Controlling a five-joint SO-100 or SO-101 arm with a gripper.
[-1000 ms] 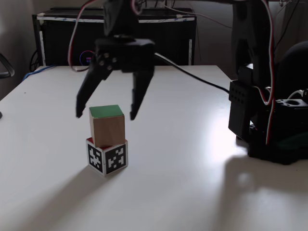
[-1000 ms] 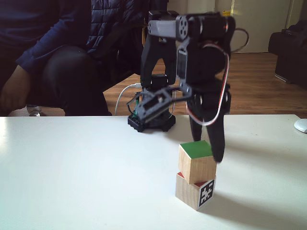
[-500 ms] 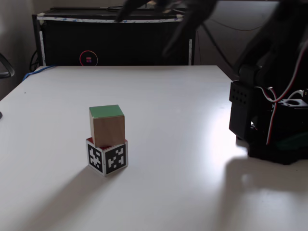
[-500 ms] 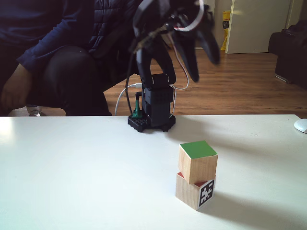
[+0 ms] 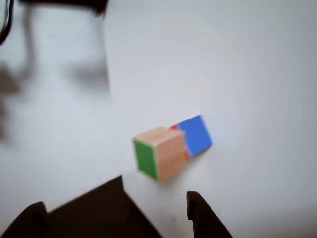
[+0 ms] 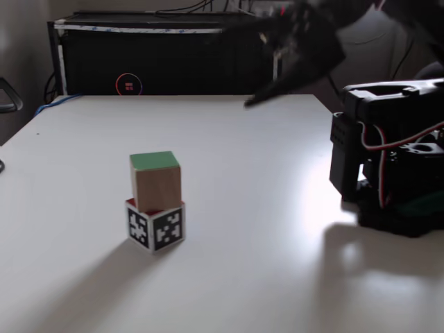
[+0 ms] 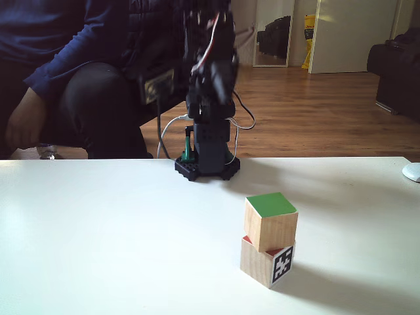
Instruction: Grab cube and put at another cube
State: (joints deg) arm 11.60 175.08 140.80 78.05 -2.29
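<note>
Since a second ago the arm has swung up and back toward its base, so the gripper (image 6: 295,62) now shows as a dark blur above the far right part of the table in a fixed view, well apart from both cubes. It carries nothing; the blur is too strong to judge how wide its jaws stand, though in the other view two dark finger shapes at the bottom edge have bare table between them.

Nearest the camera in a fixed view, the cube (image 7: 270,221) with its green face up rests on another cube (image 7: 266,261), which stands on the table (image 7: 98,249) toward the near edge, right of the middle. From the opposite side the cube (image 6: 155,180) is again seen sitting on another cube (image 6: 155,225), turned slightly so their faces do not line up, with a sliver of red showing under it. The stacking looks done, and the step in hand seems to be the retreat.

The main risk is the skewed, slightly offset top cube: a knock to the table or a low sweep back over the stack could tip it off. The arm's height makes that unlikely now.

Bare table lies all round the stack, out to the left, right and far edges. Beyond the far edge a person (image 7: 65,72) sits close to the arm's base (image 7: 207,164).
</note>
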